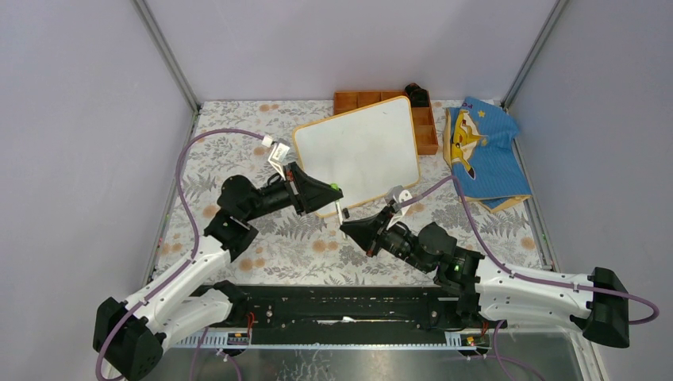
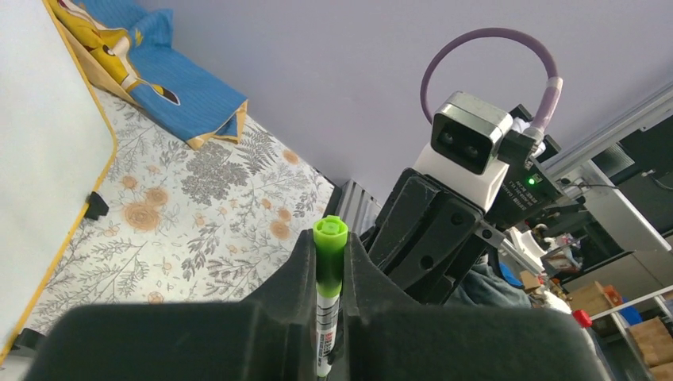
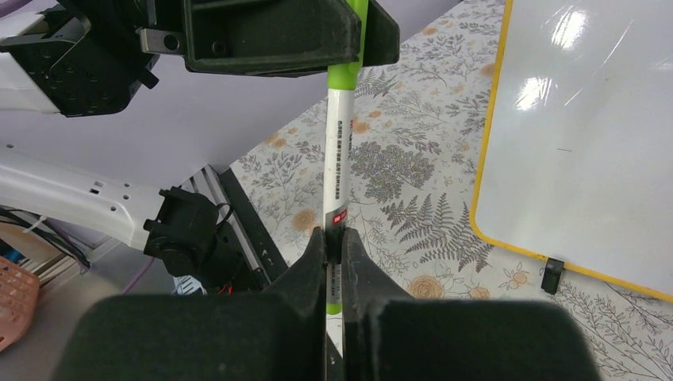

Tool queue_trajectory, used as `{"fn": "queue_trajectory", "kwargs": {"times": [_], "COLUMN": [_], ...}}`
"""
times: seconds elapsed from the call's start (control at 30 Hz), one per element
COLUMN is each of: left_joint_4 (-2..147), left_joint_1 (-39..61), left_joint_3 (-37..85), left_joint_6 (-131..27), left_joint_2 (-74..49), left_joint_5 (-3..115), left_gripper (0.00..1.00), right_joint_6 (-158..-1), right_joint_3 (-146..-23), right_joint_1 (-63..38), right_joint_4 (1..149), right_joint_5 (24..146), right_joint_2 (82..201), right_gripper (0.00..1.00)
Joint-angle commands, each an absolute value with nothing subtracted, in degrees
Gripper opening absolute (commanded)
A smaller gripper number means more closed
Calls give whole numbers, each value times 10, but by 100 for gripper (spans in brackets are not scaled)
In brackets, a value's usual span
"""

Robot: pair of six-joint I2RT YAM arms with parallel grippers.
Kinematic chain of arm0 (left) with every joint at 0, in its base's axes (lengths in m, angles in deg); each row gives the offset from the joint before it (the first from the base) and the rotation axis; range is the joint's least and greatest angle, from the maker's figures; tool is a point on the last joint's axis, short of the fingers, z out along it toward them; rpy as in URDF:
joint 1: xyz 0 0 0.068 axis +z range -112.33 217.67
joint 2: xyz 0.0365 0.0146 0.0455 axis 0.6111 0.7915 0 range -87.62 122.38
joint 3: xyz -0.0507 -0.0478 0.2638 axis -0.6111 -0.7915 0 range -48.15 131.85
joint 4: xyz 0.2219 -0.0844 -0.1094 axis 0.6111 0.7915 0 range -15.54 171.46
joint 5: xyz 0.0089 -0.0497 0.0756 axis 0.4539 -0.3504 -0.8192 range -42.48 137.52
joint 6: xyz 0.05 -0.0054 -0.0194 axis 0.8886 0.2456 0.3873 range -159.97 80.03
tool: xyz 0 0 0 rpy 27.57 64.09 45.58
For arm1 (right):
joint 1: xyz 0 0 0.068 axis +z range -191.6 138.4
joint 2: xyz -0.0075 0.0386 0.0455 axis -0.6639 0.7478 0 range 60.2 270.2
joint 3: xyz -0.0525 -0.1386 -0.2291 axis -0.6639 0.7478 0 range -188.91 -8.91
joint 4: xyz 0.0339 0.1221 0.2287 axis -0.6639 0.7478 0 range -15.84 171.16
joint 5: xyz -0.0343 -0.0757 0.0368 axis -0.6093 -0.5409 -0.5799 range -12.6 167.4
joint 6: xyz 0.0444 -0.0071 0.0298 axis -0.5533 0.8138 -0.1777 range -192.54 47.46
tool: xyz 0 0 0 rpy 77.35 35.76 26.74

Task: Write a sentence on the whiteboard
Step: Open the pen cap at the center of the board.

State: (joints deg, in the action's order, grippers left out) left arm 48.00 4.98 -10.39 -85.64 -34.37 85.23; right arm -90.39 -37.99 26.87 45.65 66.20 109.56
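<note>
The whiteboard (image 1: pixel 361 151) lies at the middle back of the floral cloth, and its white face (image 3: pixel 587 143) shows no sentence. A white marker (image 1: pixel 341 208) with a green cap hangs in the air off the board's near corner, held at both ends. My left gripper (image 2: pixel 329 246) is shut on the green cap (image 2: pixel 330 238). Below it, my right gripper (image 3: pixel 334 238) is shut on the rear of the marker's barrel (image 3: pixel 339 151). The two grippers face each other, a marker's length apart.
An orange compartment tray (image 1: pixel 373 99) sits behind the board with a black object (image 1: pixel 417 94) at its right end. A blue cloth with a yellow cartoon figure (image 1: pixel 480 151) lies at the back right. Grey walls and metal posts close in the table.
</note>
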Motion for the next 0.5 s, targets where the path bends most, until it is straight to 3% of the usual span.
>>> {"fn": "queue_trajectory", "kwargs": {"times": [0.0, 0.07, 0.1, 0.2, 0.27, 0.33, 0.47], "left_joint_4": [458, 456, 454, 451, 450, 446, 435], "left_joint_1": [46, 47, 46, 46, 46, 46, 46], "left_joint_3": [-113, -119, -122, -126, -127, -128, -133], "left_joint_6": [-853, -853, -854, -857, -860, -866, -876], "left_joint_2": [-360, -367, -371, -382, -386, -390, -397], "left_joint_5": [857, 851, 849, 847, 848, 851, 857], "left_gripper": [1, 0, 0, 0, 0, 0, 0], "right_joint_6": [-906, -918, -928, -951, -964, -973, -979], "right_joint_3": [-410, -413, -414, -417, -429, -444, -474], "right_joint_1": [266, 266, 266, 266, 266, 265, 259], "right_joint_4": [448, 449, 449, 442, 446, 451, 462], "right_joint_5": [671, 670, 667, 661, 659, 664, 698], "right_joint_2": [1098, 1099, 1099, 1096, 1099, 1105, 1124], "right_gripper": [0, 1, 9, 49, 65, 72, 74]}}
